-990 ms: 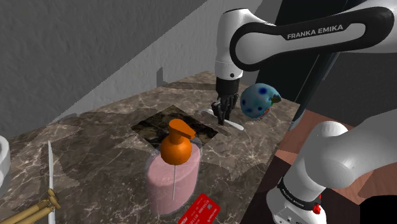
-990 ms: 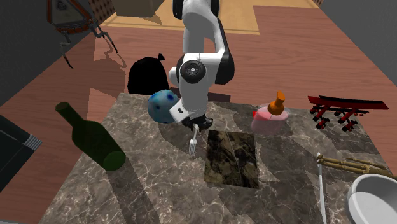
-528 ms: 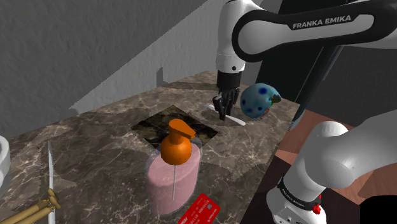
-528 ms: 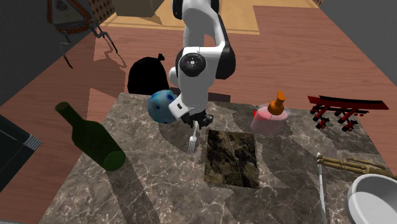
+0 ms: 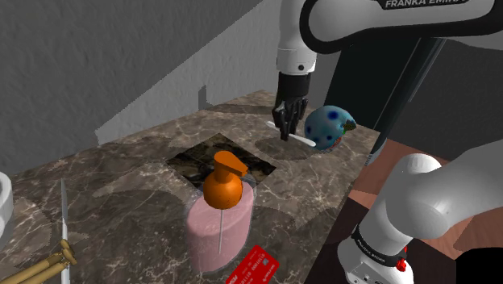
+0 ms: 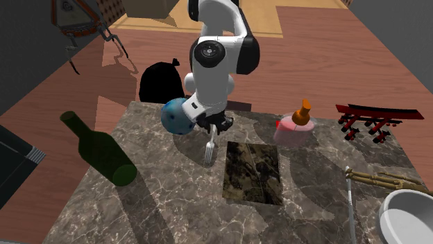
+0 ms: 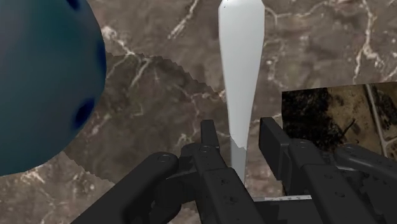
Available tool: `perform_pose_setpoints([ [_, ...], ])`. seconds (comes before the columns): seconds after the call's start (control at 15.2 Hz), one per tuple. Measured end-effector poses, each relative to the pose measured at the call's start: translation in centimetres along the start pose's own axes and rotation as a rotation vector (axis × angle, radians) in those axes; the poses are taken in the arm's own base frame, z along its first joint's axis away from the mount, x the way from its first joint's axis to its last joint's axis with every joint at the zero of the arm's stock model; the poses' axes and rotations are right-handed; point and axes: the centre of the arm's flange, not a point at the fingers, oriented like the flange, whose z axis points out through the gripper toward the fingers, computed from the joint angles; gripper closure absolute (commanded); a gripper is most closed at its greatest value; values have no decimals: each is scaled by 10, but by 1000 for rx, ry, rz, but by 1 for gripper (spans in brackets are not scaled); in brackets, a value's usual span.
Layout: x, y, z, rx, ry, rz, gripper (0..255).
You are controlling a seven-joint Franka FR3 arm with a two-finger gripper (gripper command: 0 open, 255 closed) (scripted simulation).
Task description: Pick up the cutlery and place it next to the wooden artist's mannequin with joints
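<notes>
My gripper (image 5: pixel 283 127) is shut on a pale grey fork (image 5: pixel 301 139) and holds it a little above the marble table, beside a blue spotted ball (image 5: pixel 329 127). From the second exterior view, the fork (image 6: pixel 209 154) hangs below the gripper (image 6: pixel 214 133) with its tines pointing away from the arm. In the wrist view the fork's handle (image 7: pixel 242 57) runs out between my black fingers (image 7: pixel 209 136), over the gripper (image 7: pixel 240 145). The wooden jointed mannequin (image 5: pixel 44 265) lies at the shoulder view's lower left, far from the gripper; it is also the mannequin (image 6: pixel 380 179) at the second exterior view's right.
A pink soap dispenser (image 5: pixel 222 216) with an orange pump stands between gripper and mannequin. A dark inset panel (image 6: pixel 253 171) sits mid-table. A green bottle (image 6: pixel 100 150) lies at one end. A thin white stick (image 6: pixel 351 208), a white bowl (image 6: pixel 409 220), a red rack (image 6: pixel 375 118) and a red card (image 5: pixel 254 266) are near the edges.
The gripper has risen from the table with the fork clasped in it. The fork has left the surface and now hangs in the air beside the blue ball.
</notes>
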Motion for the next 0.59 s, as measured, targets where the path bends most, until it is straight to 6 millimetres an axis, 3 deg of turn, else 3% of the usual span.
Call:
perform_pose_setpoints([
  [0.59, -5, 0, -48, 0, 0, 0, 255],
])
